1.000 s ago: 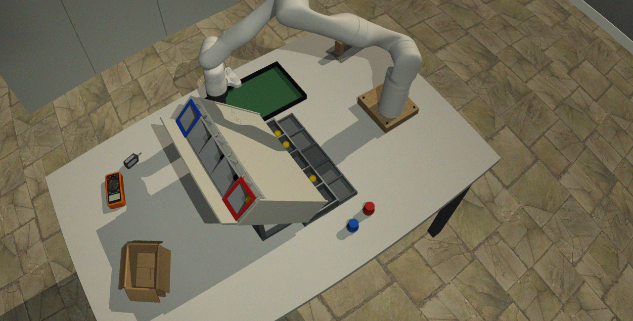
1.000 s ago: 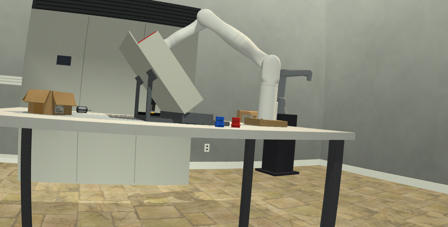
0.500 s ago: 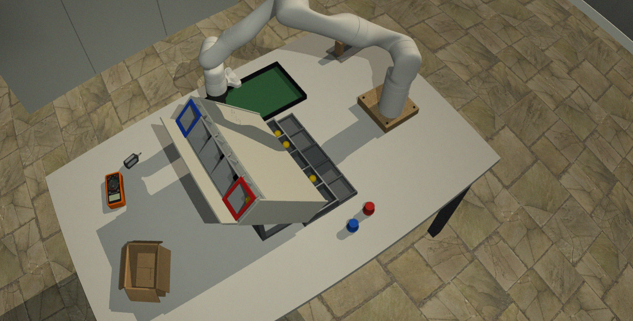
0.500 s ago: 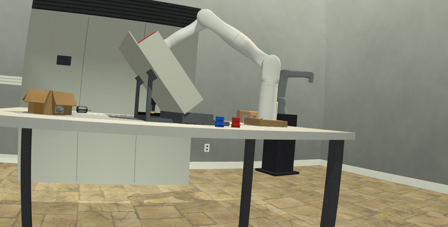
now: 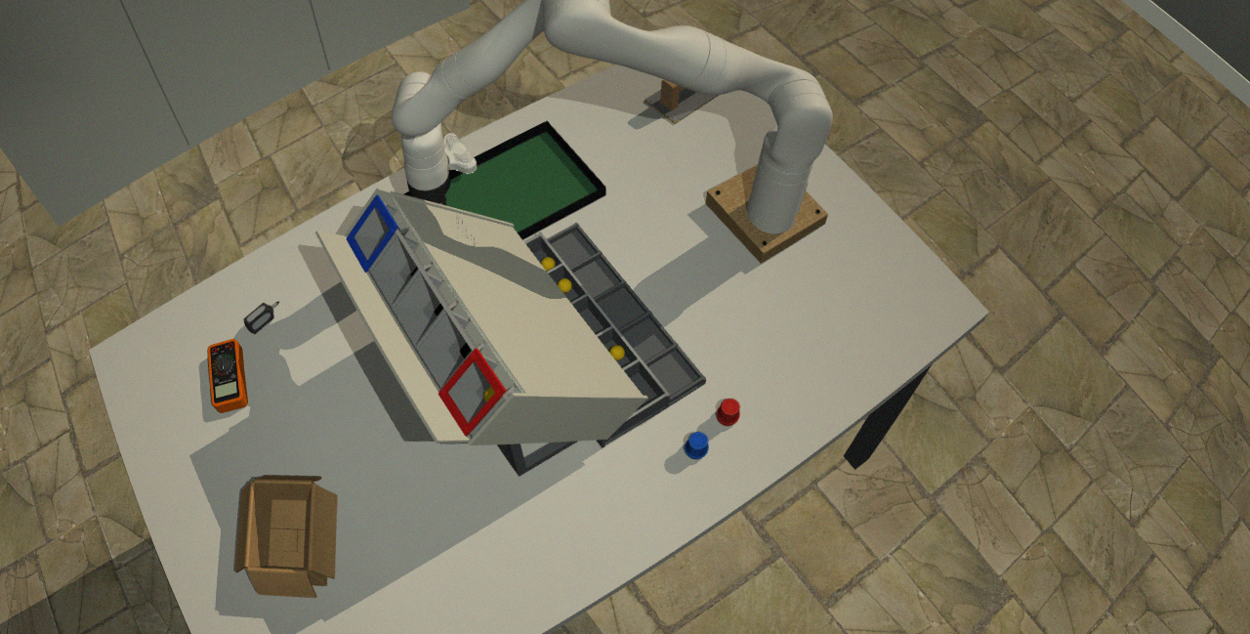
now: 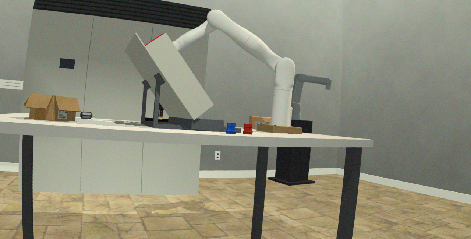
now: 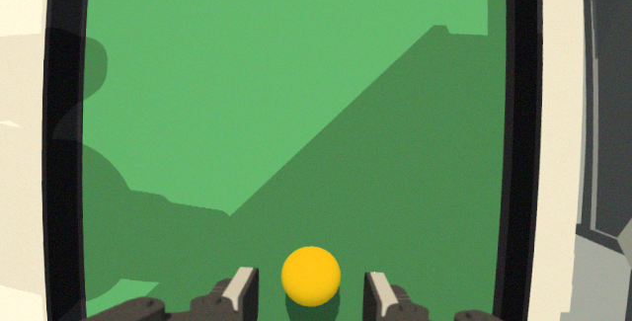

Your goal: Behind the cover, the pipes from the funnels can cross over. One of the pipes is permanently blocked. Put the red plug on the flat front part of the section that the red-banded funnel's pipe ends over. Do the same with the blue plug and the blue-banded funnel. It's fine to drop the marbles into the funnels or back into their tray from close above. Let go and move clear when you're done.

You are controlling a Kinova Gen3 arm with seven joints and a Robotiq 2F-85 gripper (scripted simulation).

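Observation:
My gripper [image 7: 310, 294] is partly open, low over the green marble tray [image 5: 533, 184] [image 7: 523, 163]. One yellow marble [image 7: 311, 273] lies between its fingers with a gap on each side. The slanted cover hides the fingers in the top view. The red plug [image 5: 728, 411] [image 6: 248, 129] and blue plug [image 5: 696, 444] [image 6: 230, 128] stand upright on the table. The red-banded funnel [image 5: 460, 373] and blue-banded funnel [image 5: 381, 248] are at opposite ends of the cover's top; a marble shows inside the red band. Three marbles lie in rear parts of the grey sections [image 5: 624, 309]; their flat front parts hold no plugs.
The tall slanted cover [image 5: 533, 323] [image 6: 179, 76] stands beside the green tray. An open cardboard box [image 5: 327, 533] [image 6: 67, 104], an orange multimeter [image 5: 229, 376] and a small dark device [image 5: 259, 317] [image 6: 86, 115] lie beyond it. A wooden block [image 5: 670, 95] is at the table's back.

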